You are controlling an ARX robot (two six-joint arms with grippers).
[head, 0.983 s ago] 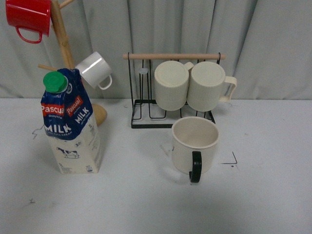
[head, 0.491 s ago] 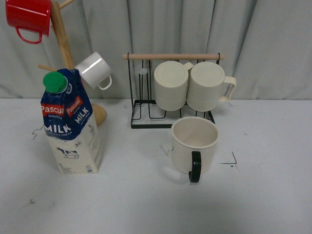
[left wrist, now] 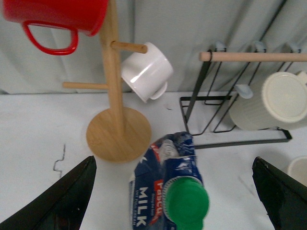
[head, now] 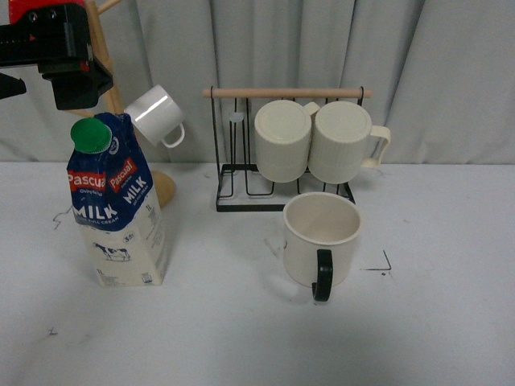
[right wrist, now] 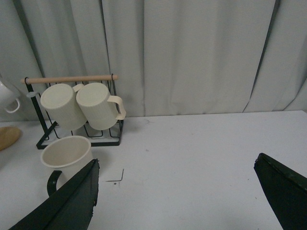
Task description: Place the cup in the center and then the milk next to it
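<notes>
The milk (head: 117, 211) stands upright at the left of the table, green cap on top. The cup (head: 322, 241), cream with a black handle facing me, stands right of the middle, in front of the rack. My left arm (head: 60, 56) hangs above the milk. In the left wrist view my left gripper (left wrist: 173, 160) is open, with the milk's (left wrist: 160, 191) green cap (left wrist: 187, 205) below and between its fingers, not touching. My right gripper (right wrist: 177, 160) is open and empty over bare table, right of the cup (right wrist: 67, 155).
A black wire rack (head: 282, 153) with a wooden bar holds two ribbed cream mugs behind the cup. A wooden mug tree (head: 109, 80) behind the milk carries a small white mug (head: 157, 115) and a red mug (left wrist: 57, 17). Grey curtain closes the back.
My left arm has come into the front view at the top left, above the milk, and now covers the red mug. The milk and the cup have not moved.
</notes>
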